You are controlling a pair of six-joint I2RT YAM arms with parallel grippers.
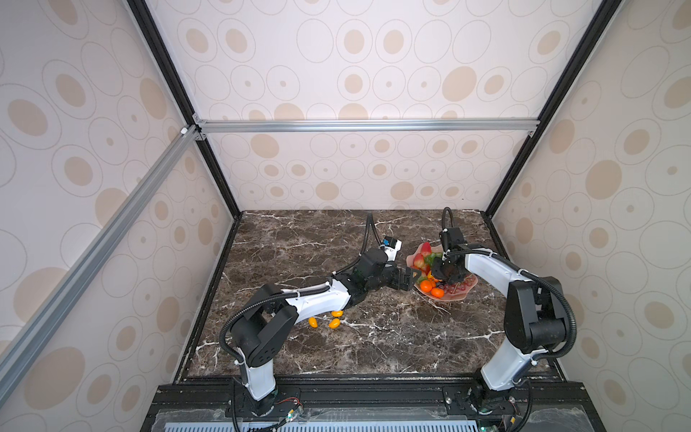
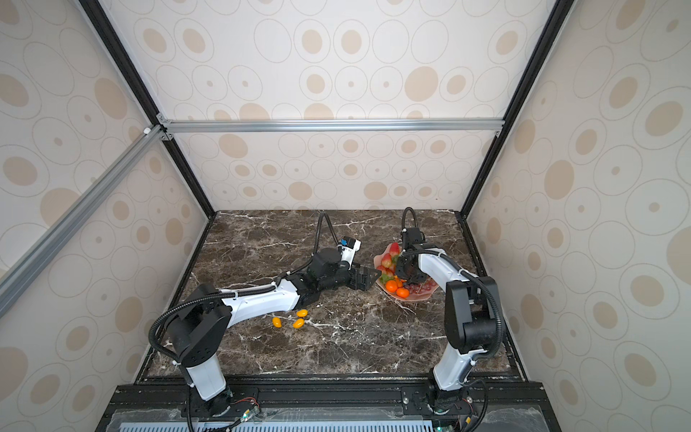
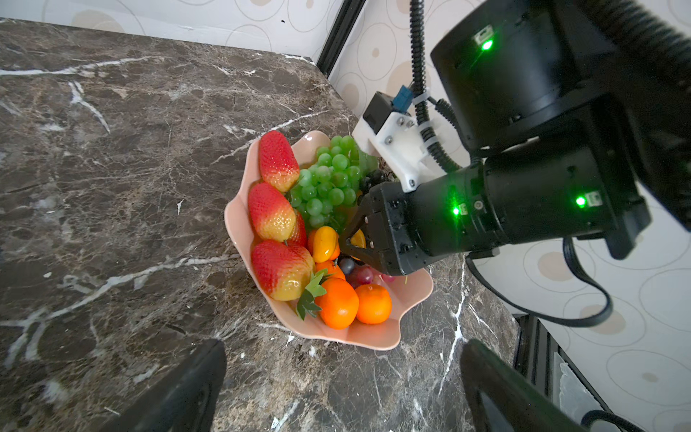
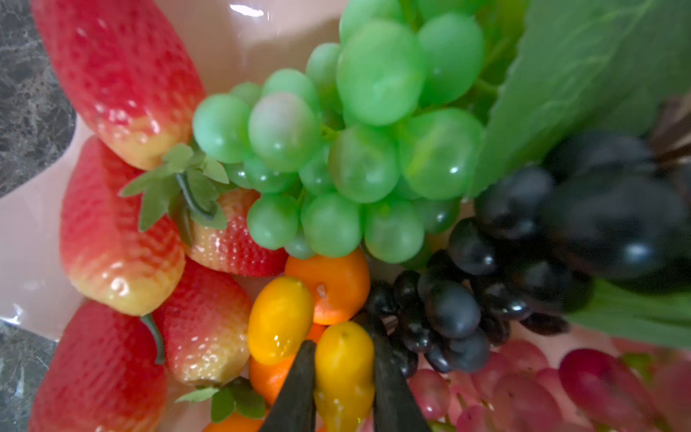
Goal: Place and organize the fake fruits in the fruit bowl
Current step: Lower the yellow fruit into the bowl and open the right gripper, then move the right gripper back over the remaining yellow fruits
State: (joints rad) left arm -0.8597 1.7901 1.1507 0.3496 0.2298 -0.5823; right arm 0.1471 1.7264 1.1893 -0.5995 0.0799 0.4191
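Pinching 1 yellow oval fruit (image 4: 344, 377), right gripper (image 4: 338, 336), left gripper (image 3: 342, 361) spread wide

Left arm stretched low and forward, left gripper (image 1: 410, 278) empty, fingers spread wide. Right arm bent at the elbow, right gripper (image 4: 342, 349) pointing downward, fingers pinching a yellow oval fruit (image 4: 346, 377).

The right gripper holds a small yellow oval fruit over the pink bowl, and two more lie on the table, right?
Not two: three small yellow-orange oval plastic fruits lie on the dark marble table; both top views show them.
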